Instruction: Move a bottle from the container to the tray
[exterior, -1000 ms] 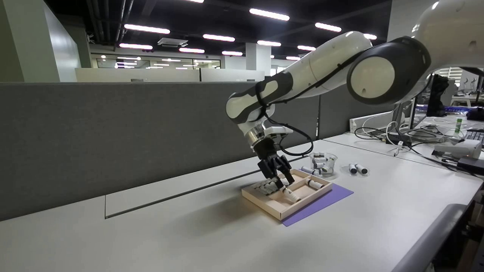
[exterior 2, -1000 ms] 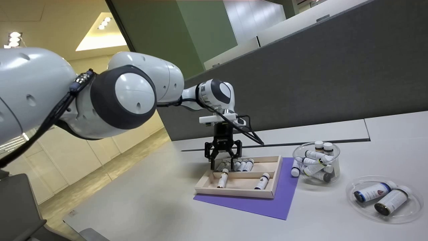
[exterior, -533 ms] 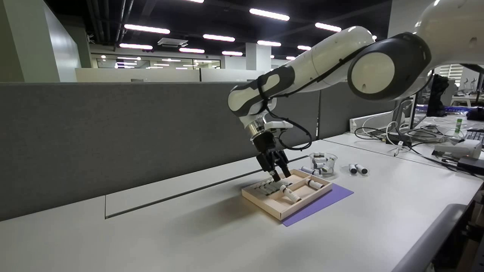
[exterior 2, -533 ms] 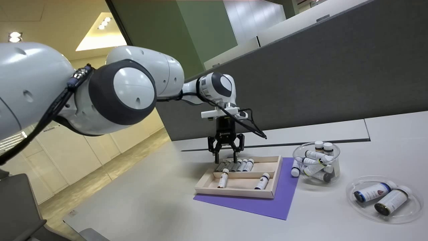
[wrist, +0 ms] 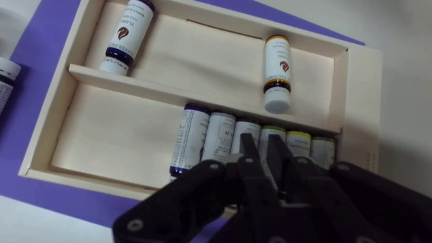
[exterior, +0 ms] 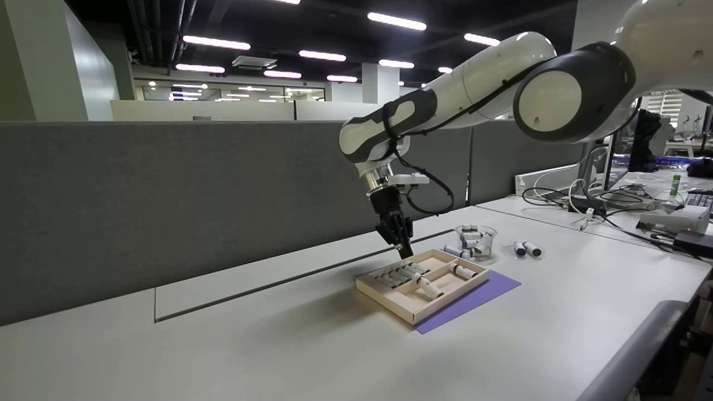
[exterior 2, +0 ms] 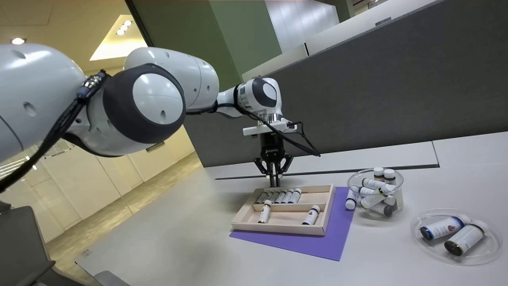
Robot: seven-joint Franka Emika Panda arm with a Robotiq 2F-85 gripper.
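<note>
The tray [exterior 2: 278,228] is pale wood with two long compartments. One holds an orange-banded bottle [wrist: 277,62], its cap end close to the divider, and a blue-banded bottle [wrist: 126,33] near the far end. A row of several bottles [wrist: 192,138] fills part of the compartment behind. My gripper [exterior 2: 274,186] hovers just above the tray's back edge. In the wrist view its fingers [wrist: 247,143] stand a narrow gap apart over that row, with nothing between them. The container, a clear round cup [exterior 2: 400,194], holds several jumbled bottles.
A purple mat [exterior 2: 301,244] lies under the tray. One bottle [exterior 2: 351,198] lies beside the cup. A clear dish [exterior 2: 430,249] carries two bottles. Behind the table rises a grey partition [exterior 2: 397,99], and cables [exterior: 557,195] lie on the neighbouring desk.
My gripper has risen and drawn back from the orange-banded bottle, and its fingers have come almost together. That bottle has stayed in the tray.
</note>
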